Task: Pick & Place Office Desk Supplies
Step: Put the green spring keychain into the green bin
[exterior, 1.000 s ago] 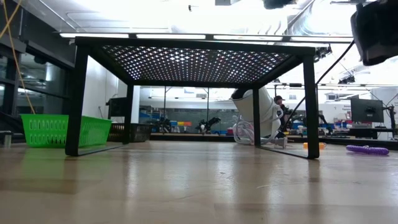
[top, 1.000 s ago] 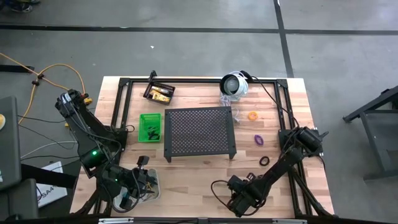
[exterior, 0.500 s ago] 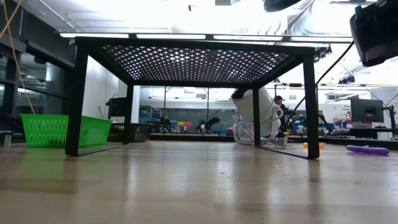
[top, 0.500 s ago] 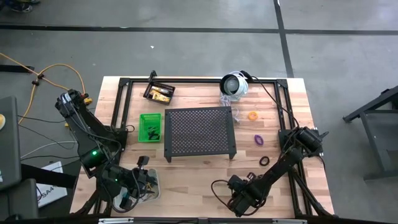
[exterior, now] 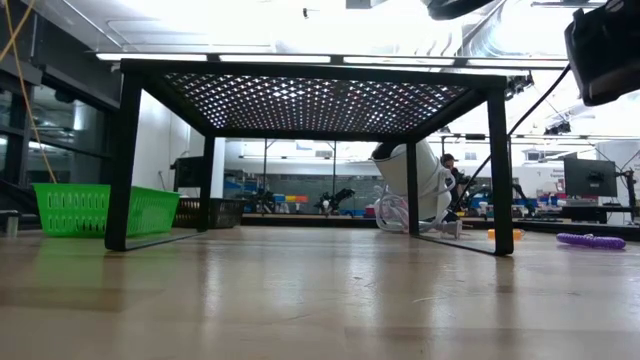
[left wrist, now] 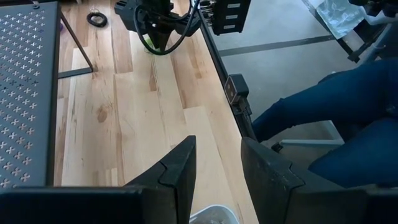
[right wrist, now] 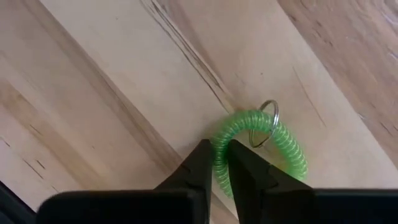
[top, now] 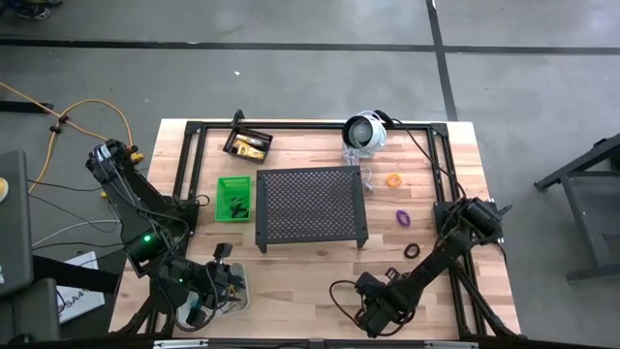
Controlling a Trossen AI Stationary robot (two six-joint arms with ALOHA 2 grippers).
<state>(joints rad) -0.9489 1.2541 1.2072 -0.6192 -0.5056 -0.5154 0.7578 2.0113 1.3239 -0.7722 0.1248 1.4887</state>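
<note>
The right end effector [right wrist: 221, 163] is pinched narrow on a green coil loop [right wrist: 261, 146] with a small metal ring, low at the desk's near edge. The fingers straddle one side of the coil, likely because that thin arc is the easiest part to nip. The loop lies against the wood, so whether it is truly gripped or only touched is hard to say.

The left end effector [left wrist: 217, 168] hangs over the near left corner with its fingers parted a moderate way and nothing between them. A clear bin [top: 232, 288] sits just below it, which suggests this arm waits there.

Elsewhere on the desk [top: 310, 276], a purple loop [top: 402, 217], a black loop [top: 412, 251] and an orange one [top: 394, 180] lie on the right side. A green bin [top: 233, 198] stands beside the stand [top: 311, 206], and a black bin [top: 247, 144] at the far left corner.

The desk is pale wood planks on a dark frame. Around it is grey concrete floor with taped lines. A person's legs in blue show beside the desk in the left wrist view.
</note>
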